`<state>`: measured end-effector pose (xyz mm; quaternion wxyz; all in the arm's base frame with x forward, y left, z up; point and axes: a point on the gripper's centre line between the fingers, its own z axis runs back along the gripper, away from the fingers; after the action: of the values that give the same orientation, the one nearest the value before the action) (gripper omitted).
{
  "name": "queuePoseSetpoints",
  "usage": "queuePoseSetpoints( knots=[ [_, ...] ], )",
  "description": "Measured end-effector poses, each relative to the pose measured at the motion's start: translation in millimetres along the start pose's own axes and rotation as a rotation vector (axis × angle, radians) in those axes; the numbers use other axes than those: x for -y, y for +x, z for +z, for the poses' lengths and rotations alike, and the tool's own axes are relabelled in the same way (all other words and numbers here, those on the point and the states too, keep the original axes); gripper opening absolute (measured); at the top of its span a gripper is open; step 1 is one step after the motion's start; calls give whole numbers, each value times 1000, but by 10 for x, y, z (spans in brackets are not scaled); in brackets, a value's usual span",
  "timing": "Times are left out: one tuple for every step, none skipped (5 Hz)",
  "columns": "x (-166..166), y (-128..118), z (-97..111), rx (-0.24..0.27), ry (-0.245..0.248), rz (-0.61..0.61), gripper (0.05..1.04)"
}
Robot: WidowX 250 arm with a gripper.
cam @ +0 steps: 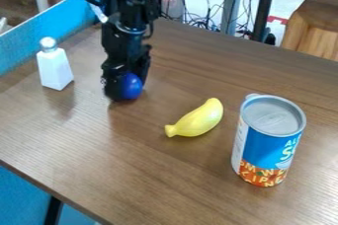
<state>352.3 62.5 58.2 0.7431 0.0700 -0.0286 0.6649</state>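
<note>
Blue ball was clamped in the gripper, fwiw, arm hanging pretty much straight down over the table's upper left, between 1 white bottle and 1 yellow banana, can further right.

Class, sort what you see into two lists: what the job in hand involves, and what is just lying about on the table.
Job in hand:
- black tool
- rounded blue object, right at the tool's lower end

Just lying about:
- white shaker, upright
- yellow banana shape, on its side
- blue-labelled can, upright
</note>
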Motion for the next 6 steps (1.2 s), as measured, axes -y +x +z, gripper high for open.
queuePoseSetpoints(
  knots=[
    [-37, -10, -3, 1, -6, -100, 850],
    [-129, -4, 197, 11, -47, -298, 850],
    [-426, -5, 645, 62, -148, -473, 850],
    [-853, -3, 767, 53, -161, -558, 850],
    [-1222, 38, 592, -6, -110, -692, 850],
    [-1441, 82, 355, -36, -46, -890, 850]
  ],
)
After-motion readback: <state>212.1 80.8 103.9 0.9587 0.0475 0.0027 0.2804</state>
